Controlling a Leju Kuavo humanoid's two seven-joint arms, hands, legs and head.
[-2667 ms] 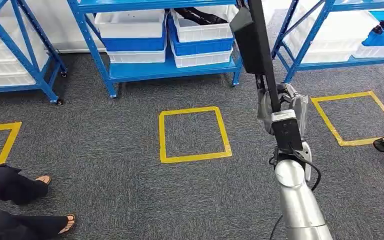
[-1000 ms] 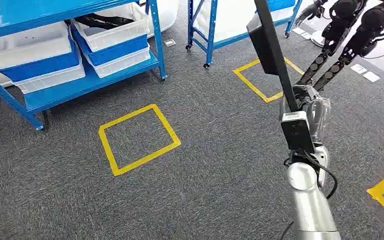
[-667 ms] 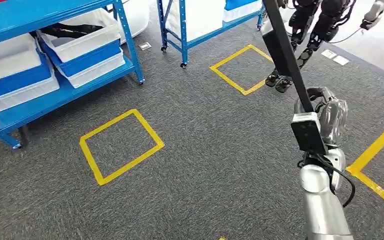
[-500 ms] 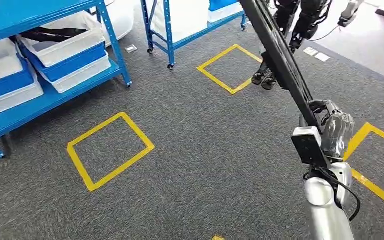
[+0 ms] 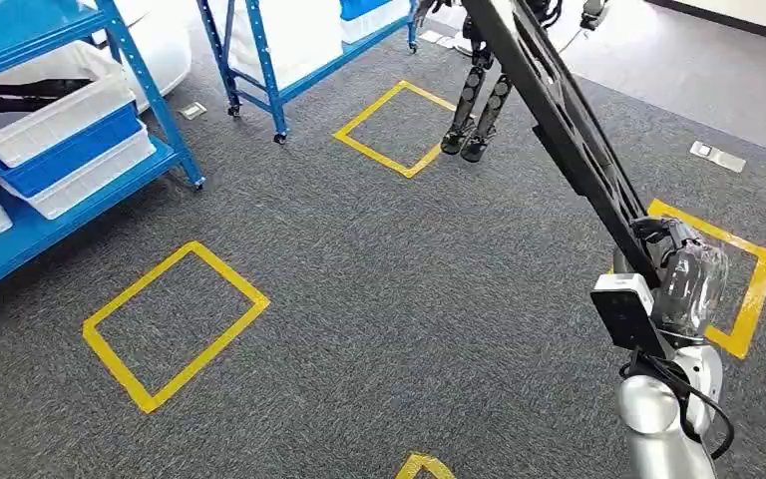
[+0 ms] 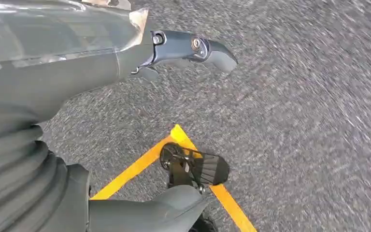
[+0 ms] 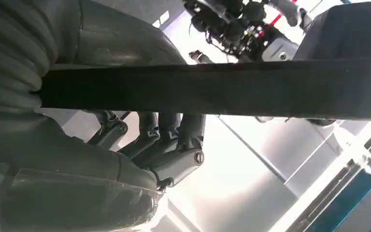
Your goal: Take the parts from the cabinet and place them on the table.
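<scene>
— What do we make of the floor (image 5: 379, 259)?
— We see rough, matt grey carpet with a coarse weave, and smooth yellow tape (image 5: 170, 319) stuck on it in squares, slightly shiny.
— And the long black part (image 5: 559, 120) we carry?
— We read it as matt black, flat and hard-edged; in the right wrist view its face looks dull and smooth.
— Our right robot hand (image 5: 683, 274)?
— We see a glossy, clear plastic film over it, with a brushed silver metal arm (image 5: 658, 439) below. The left robot hand (image 6: 77, 63) has smooth grey plastic and a ribbed rubbery cover.
— The shelves (image 5: 160, 95)?
— We see glossy blue painted metal, holding smooth white plastic bins (image 5: 50, 115).
</scene>
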